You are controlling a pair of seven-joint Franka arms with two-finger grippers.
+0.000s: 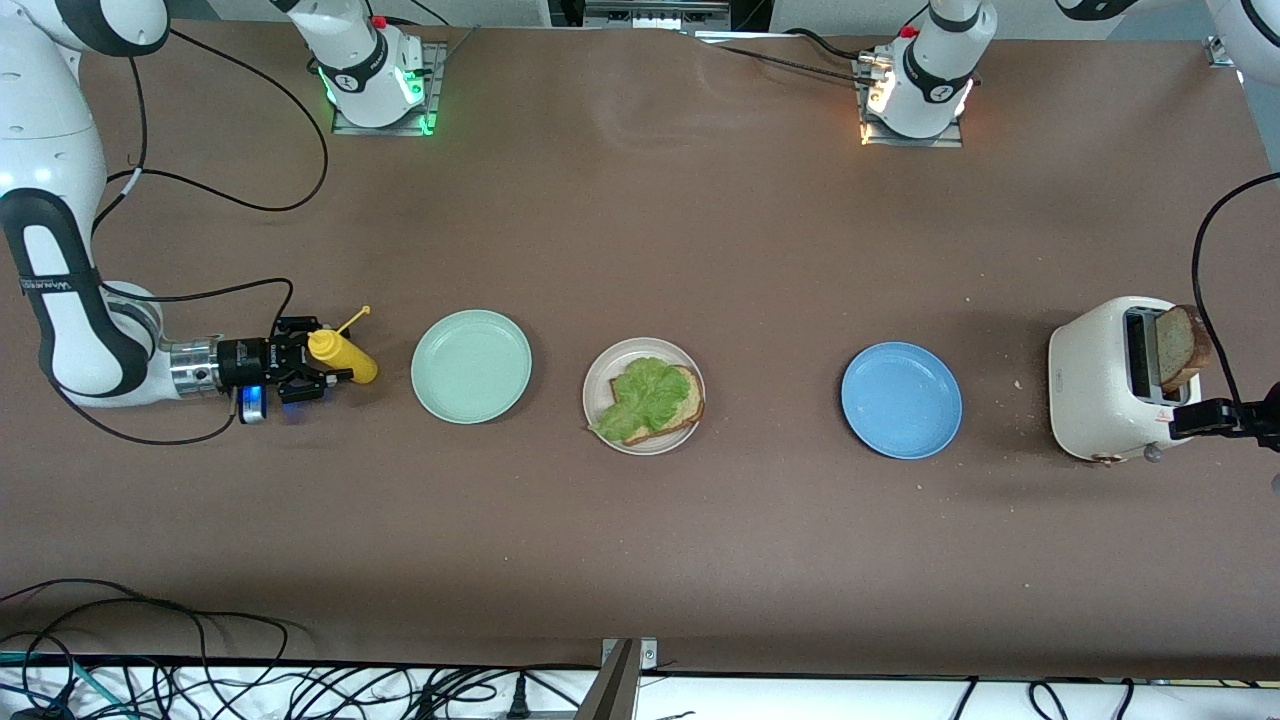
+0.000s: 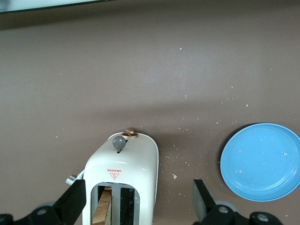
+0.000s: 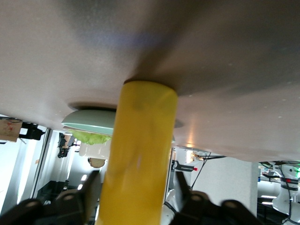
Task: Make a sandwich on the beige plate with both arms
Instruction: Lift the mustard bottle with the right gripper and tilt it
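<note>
The beige plate sits mid-table and carries one bread slice with a green lettuce leaf on top. A second slice sticks out of a slot in the white toaster at the left arm's end. Over the toaster hangs my left gripper, open wide, with one finger on each side of it. My right gripper straddles a yellow squeeze bottle. Its fingers stand close to the bottle's sides, with a narrow gap showing on one side.
A mint-green plate lies between the bottle and the beige plate. A blue plate lies between the beige plate and the toaster. Crumbs dot the table around the toaster. Cables run along the edge nearest the front camera.
</note>
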